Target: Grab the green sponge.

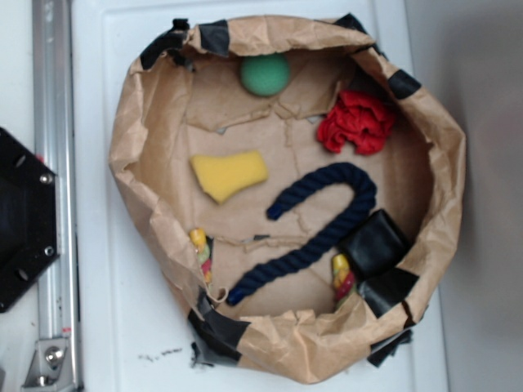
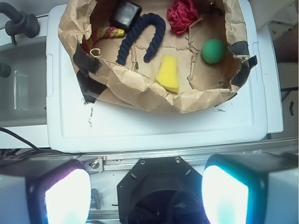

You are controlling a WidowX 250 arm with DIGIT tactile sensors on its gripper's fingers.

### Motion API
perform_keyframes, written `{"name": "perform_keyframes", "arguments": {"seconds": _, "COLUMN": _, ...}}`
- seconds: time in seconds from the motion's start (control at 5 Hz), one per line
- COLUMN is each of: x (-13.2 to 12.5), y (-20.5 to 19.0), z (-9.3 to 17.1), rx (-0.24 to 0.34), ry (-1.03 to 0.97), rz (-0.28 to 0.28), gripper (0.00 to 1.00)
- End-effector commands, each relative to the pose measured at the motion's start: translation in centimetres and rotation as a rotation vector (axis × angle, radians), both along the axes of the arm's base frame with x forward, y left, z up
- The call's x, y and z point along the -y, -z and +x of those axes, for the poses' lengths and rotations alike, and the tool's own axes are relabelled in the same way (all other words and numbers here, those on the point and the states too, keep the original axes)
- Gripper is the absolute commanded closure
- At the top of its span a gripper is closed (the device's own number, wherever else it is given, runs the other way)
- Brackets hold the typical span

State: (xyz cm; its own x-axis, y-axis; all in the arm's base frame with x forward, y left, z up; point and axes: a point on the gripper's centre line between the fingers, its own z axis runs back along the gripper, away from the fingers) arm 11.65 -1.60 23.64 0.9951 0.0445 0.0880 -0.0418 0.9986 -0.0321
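The green sponge (image 1: 265,74) is a small round mint-green ball lying inside the brown paper basket (image 1: 441,155), near its top rim in the exterior view. In the wrist view the green sponge (image 2: 213,51) sits at the basket's right side. My gripper (image 2: 146,196) is open, its two glowing fingertips (image 2: 67,196) far apart at the bottom of the wrist view. It hovers over the black robot base (image 2: 159,186), well away from the basket, with nothing between the fingers. The gripper does not show in the exterior view.
In the basket also lie a yellow wedge sponge (image 1: 229,174), a dark blue rope (image 1: 319,224), a red cloth (image 1: 356,121), a black block (image 1: 374,242) and a coloured rope (image 1: 201,253). The basket rests on a white lid (image 2: 140,126). A metal rail (image 1: 55,196) runs alongside.
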Motion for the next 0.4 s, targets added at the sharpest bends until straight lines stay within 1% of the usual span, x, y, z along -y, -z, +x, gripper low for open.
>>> {"name": "perform_keyframes", "arguments": {"seconds": 0.0, "x": 0.0, "y": 0.0, "z": 0.0, "rx": 0.000, "ry": 0.000, "rz": 0.000, "gripper": 0.00}}
{"name": "perform_keyframes", "arguments": {"seconds": 0.2, "x": -1.6, "y": 5.0, "z": 5.0, "rx": -0.048, "ry": -0.090, "rz": 0.132, "gripper": 0.00}}
